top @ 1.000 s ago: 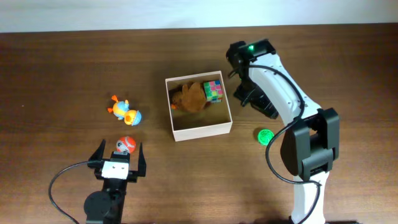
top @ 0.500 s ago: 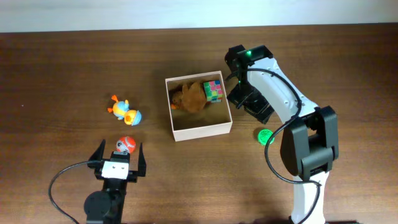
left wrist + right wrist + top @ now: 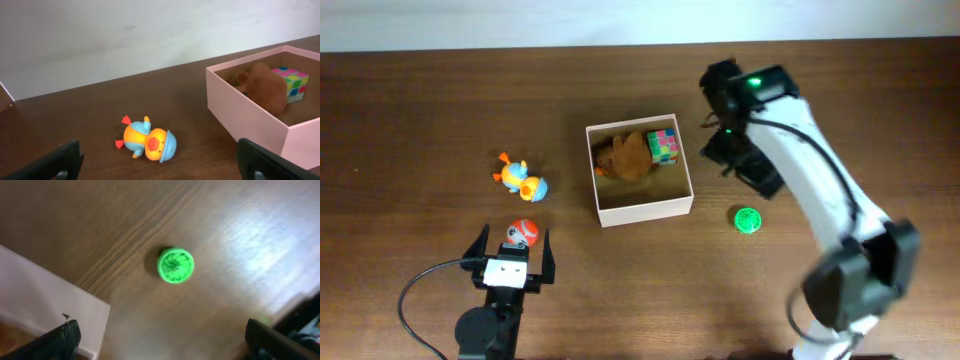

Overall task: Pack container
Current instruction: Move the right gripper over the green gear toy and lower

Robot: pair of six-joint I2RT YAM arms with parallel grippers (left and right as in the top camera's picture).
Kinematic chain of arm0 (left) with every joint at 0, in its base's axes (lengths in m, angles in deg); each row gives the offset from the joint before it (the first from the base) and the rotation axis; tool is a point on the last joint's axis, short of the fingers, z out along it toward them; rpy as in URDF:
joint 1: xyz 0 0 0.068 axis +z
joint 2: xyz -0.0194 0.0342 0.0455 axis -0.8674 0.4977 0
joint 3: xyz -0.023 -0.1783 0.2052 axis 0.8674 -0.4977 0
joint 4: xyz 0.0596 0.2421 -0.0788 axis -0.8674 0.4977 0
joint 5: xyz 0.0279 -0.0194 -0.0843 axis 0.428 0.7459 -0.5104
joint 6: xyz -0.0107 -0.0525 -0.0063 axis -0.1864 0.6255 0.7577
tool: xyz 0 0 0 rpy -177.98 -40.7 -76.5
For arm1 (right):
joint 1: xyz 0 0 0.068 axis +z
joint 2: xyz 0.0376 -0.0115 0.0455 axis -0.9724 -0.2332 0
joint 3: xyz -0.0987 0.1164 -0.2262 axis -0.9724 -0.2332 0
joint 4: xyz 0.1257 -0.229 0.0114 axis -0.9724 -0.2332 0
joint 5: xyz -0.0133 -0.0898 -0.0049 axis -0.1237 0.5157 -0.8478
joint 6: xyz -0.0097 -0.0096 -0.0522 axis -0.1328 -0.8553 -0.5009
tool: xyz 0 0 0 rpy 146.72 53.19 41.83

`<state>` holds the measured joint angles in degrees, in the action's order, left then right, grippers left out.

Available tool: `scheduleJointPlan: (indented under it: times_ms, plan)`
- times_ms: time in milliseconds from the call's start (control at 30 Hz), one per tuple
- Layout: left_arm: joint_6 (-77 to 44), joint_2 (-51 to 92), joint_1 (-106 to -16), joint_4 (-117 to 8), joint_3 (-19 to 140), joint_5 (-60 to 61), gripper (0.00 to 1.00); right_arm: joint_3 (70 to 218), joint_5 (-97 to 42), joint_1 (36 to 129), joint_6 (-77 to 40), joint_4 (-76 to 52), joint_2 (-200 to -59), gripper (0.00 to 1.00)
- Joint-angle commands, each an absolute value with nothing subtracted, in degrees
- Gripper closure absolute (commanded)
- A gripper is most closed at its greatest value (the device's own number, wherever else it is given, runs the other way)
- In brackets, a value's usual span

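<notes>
**A:** Right tool (image 3: 170, 340): what has it got?

**B:** Nothing. Its jaws are spread as wide as they go and are empty. It hangs over the green disc (image 3: 175, 266) without touching it.

**A:** Why there?

**B:** My guess is it's lining up to drop onto the disc. In the wrist view the disc lies between the two fingers, a little beyond their tips. The disc is small and low, so I'd expect the pinch to need care.

**A:** And the left tool (image 3: 512, 250)?

**B:** It's also fully spread and holding nothing. It sits at the near left, with the red-and-white ball (image 3: 523, 232) just ahead of it, between the fingers as seen from above. I can't tell if it touches the ball.

**A:** Where's the container (image 3: 645, 211)?

**B:** In the middle of the worktop (image 3: 420, 120), open side up. The disc lies just off its near right corner. Inside, a brown plush (image 3: 625, 157) and a coloured cube (image 3: 663, 144) lie side by side in the far half, with the cube in the far right corner. The near half is bare.

**A:** What's not packed yet?

**B:** The disc, the ball, and a duck (image 3: 520, 178) on its side, well to the left of the container. So I'd call the packing partway done.
</notes>
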<state>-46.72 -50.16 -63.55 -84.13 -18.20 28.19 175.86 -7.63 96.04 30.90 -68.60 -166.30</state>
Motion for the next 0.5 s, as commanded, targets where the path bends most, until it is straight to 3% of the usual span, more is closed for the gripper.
scheduleJointPlan:
  times_ms: [0, 233, 467]
  plan:
    - [-47.45, -50.66, -63.31, -84.02, -18.5, 27.78, 0.01, 175.21, -4.33, 96.37, 29.28, -68.95, -159.72, 0.0]
    - [-47.45, -50.66, -63.31, -84.0, -18.5, 27.78, 0.01, 163.62, -2.65, 96.37, 29.3, -62.99, -152.64, 0.0]
    - [-47.45, -50.66, -63.31, -84.0, -18.5, 27.78, 0.01, 144.28, -6.54, 96.3, 29.26, -43.86, -149.97, 0.0]
